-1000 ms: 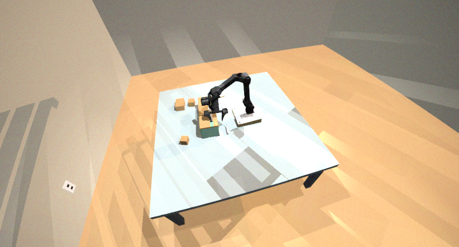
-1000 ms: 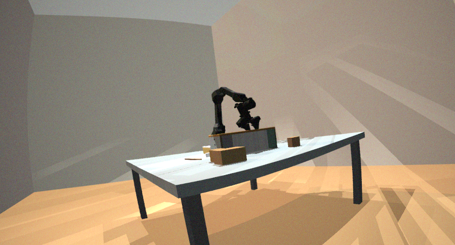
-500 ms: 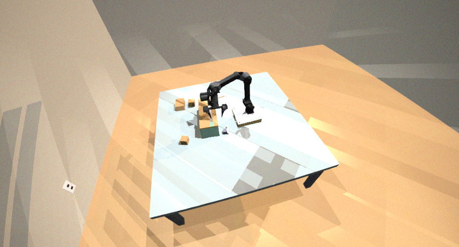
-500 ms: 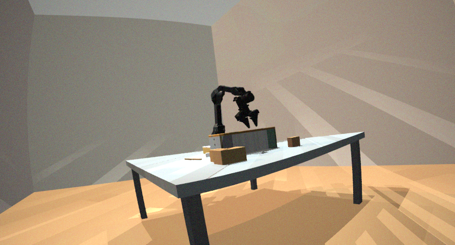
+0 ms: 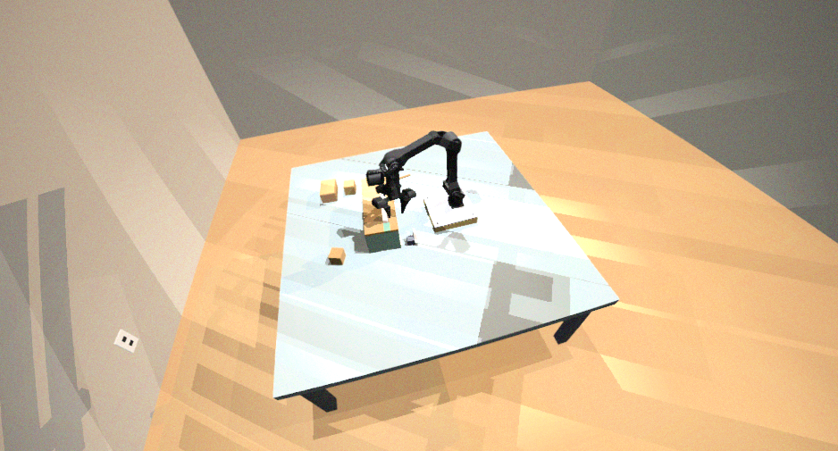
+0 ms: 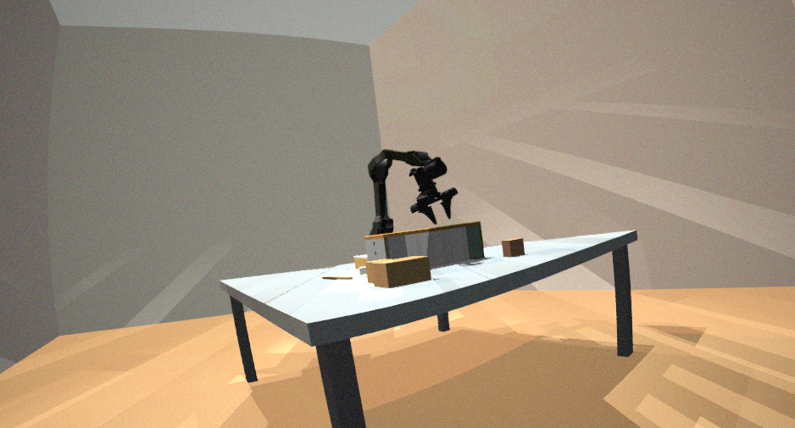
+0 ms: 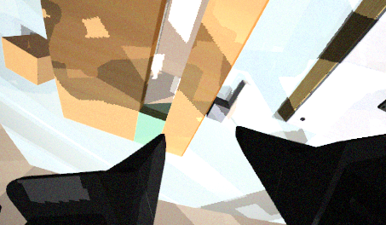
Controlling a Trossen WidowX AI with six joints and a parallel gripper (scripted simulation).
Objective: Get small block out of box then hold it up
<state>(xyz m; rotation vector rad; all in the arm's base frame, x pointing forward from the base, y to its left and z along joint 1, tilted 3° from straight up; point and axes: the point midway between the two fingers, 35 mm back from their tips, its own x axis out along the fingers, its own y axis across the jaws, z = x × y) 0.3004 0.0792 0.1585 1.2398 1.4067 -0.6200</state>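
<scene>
- Block [image 7: 221,106]: small pale grey-white cube, one face in shade, lying on the table [image 5: 410,307] just beside the box's [image 5: 381,228] long side near the green end; a thin grey bit shows next to it in the wrist view, can't tell what it is.
- In the top view, block [image 5: 410,238] is a tiny grey speck right of the box, outside it.
- Box: long, tan-orange top, grey side wall, green end [image 6: 474,241]; narrow slot along the top in the wrist view.
- Gripper [image 6: 435,207]: hanging above the box top, not touching it; jaws partly open, nothing between them.
- Fingertips dark, pointing down toward box end and table.
- Block sits between the two tips' line of sight in the wrist view, well below them.
- Extras: three tan cubes on the table, one [image 5: 336,255] left of the box, two [image 5: 328,189] farther back.
- Arm base on a flat plate [image 5: 450,214] to the right of the box.
</scene>
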